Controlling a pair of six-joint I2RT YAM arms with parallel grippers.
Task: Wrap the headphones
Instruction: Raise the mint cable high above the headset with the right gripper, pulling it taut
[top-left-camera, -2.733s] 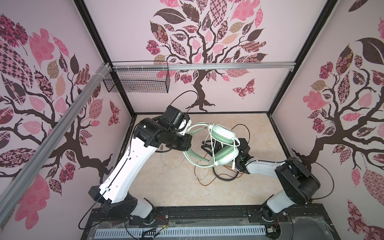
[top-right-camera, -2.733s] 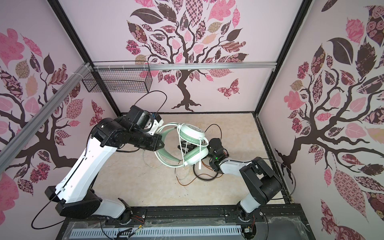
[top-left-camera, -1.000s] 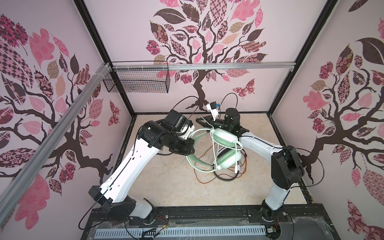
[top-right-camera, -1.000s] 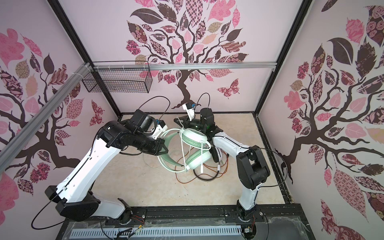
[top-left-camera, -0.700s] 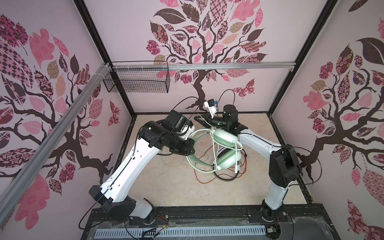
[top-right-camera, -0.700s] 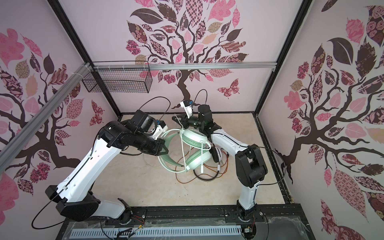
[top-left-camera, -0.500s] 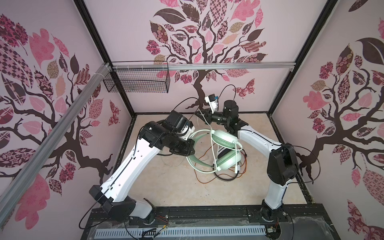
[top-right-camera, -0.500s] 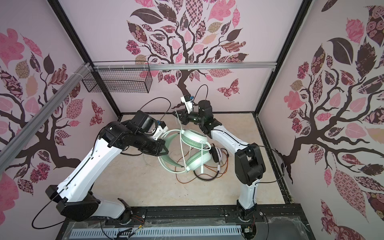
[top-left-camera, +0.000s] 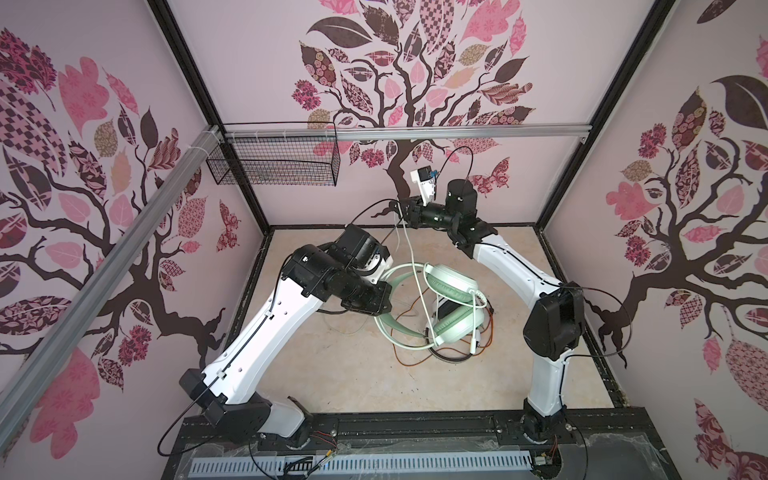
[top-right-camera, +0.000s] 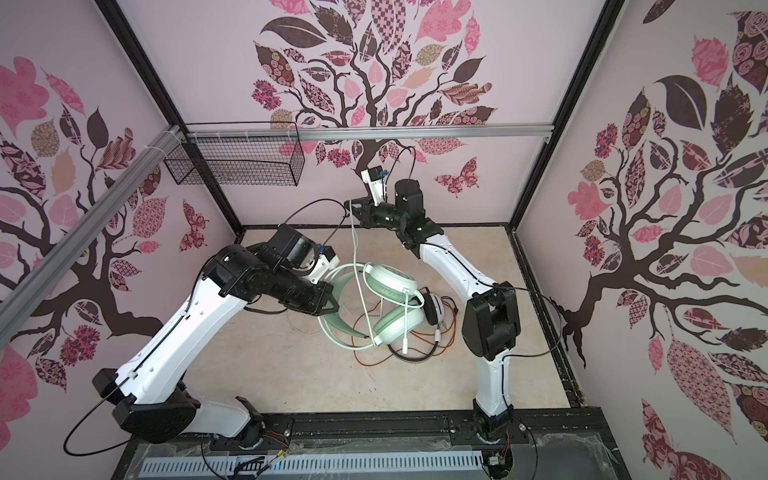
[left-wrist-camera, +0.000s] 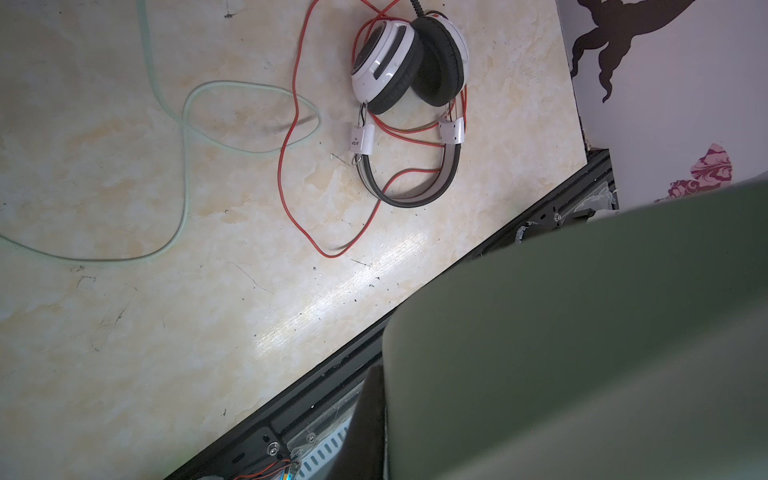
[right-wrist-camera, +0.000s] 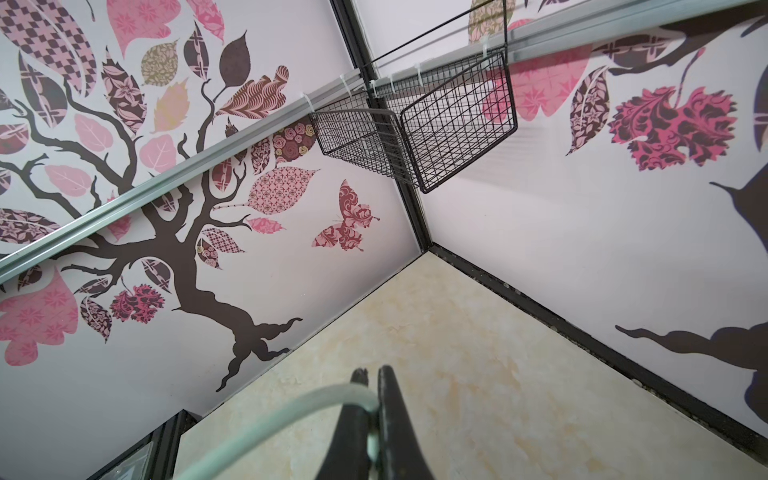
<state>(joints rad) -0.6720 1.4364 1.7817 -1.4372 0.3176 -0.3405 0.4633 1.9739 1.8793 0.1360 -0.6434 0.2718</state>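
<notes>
Above the marble floor the left gripper is clamped on the mint headphones, held aloft, and the right gripper pinches their cord high; best keep it taut while winding it round them.

You have mint-green over-ear headphones with a pale green cord, white-and-black over-ear headphones with an orange-red cord, and a cream marbled tabletop.
</notes>
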